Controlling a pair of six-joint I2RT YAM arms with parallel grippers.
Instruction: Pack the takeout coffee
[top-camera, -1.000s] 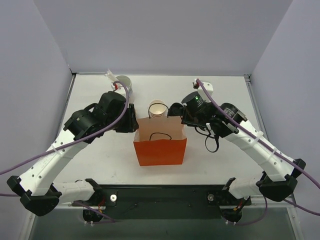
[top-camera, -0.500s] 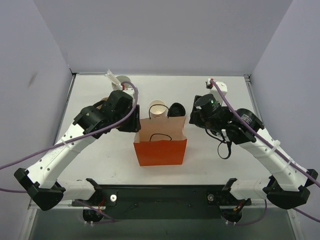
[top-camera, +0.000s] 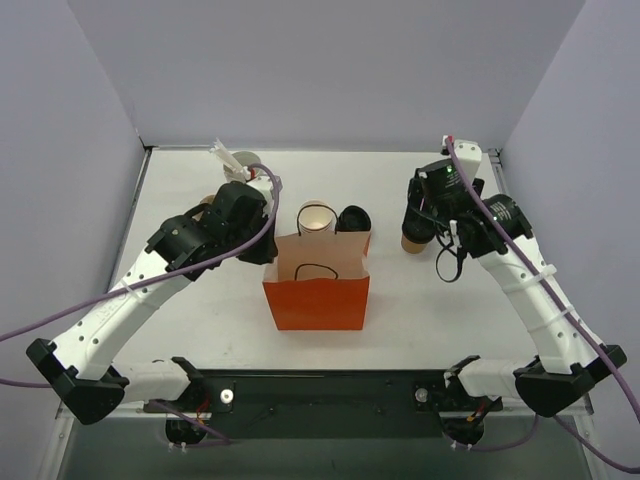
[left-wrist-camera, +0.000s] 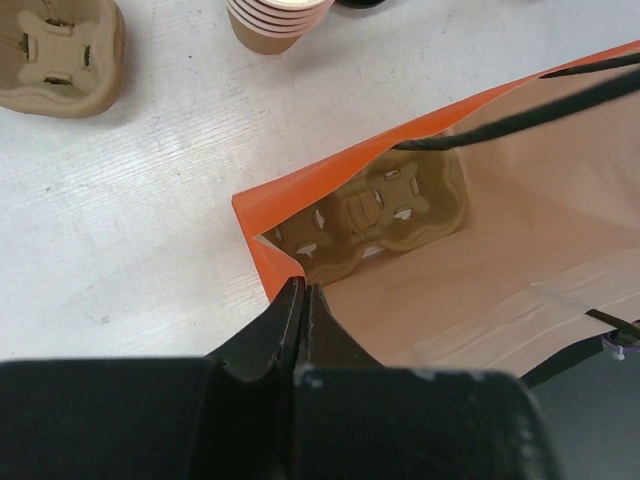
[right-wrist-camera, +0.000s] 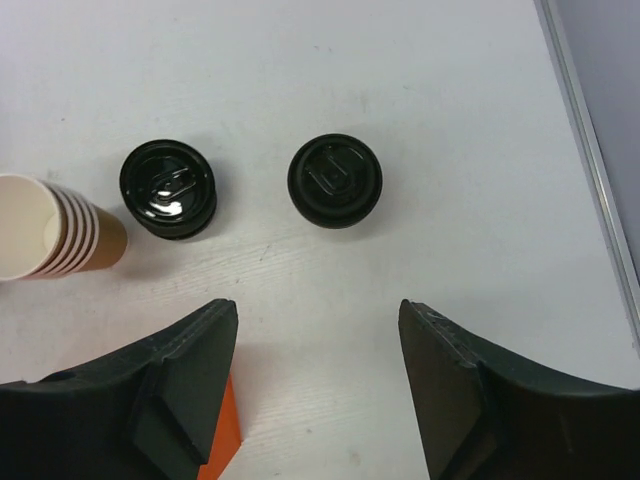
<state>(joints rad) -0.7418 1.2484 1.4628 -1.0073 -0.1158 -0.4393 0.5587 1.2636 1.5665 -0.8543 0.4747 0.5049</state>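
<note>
One coffee stands upright on the table, outside the single orange bag, at two o'clock from it. The right gripper hangs above the coffee, jaws wide apart, holding nothing. The left gripper is pinched tight on the bag's rim at its ten o'clock corner. One carrier lies inside the bag, and a second carrier lies on the table. One cup stack sits at the bag's twelve o'clock, with one lid pile just beside it.

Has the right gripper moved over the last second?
Yes. The right gripper has swung to the right, away from the stack of lidless cups behind the orange bag, toward the right side of the table.
</note>
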